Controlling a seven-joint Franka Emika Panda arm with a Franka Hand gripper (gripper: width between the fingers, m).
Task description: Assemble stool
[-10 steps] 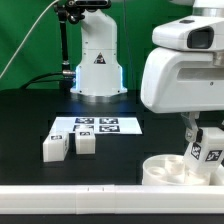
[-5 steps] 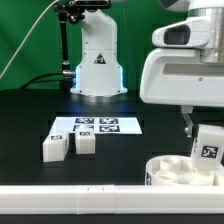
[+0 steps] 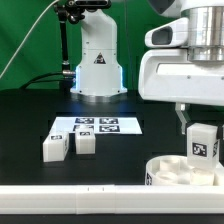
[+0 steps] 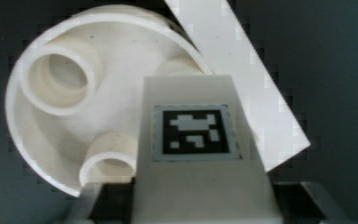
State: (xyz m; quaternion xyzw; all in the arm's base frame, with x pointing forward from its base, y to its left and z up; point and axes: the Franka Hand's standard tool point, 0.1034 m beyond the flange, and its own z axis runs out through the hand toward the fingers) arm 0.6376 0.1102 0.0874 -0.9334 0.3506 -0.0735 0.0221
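Note:
My gripper (image 3: pixel 200 130) is shut on a white stool leg (image 3: pixel 203 141) and holds it upright with its lower end at a socket of the round seat (image 3: pixel 170 170) at the exterior view's right, near the front rail. In the wrist view the held leg (image 4: pixel 197 140) fills the middle with its square tag facing the camera, gripped between dark fingers (image 4: pixel 108 197), and the seat (image 4: pixel 78 90) with its round sockets lies below it. Two more legs (image 3: pixel 55 147) (image 3: pixel 85 143) lie on the black table at the exterior view's left.
The marker board (image 3: pixel 97 126) lies flat behind the two loose legs. The robot base (image 3: pixel 97 62) stands at the back. A long white border rail (image 3: pixel 80 203) runs along the front edge.
The gripper has moved the held leg a little sideways at the seat and turned it about its long axis. The seat has shifted a little; the two loose legs have not moved.

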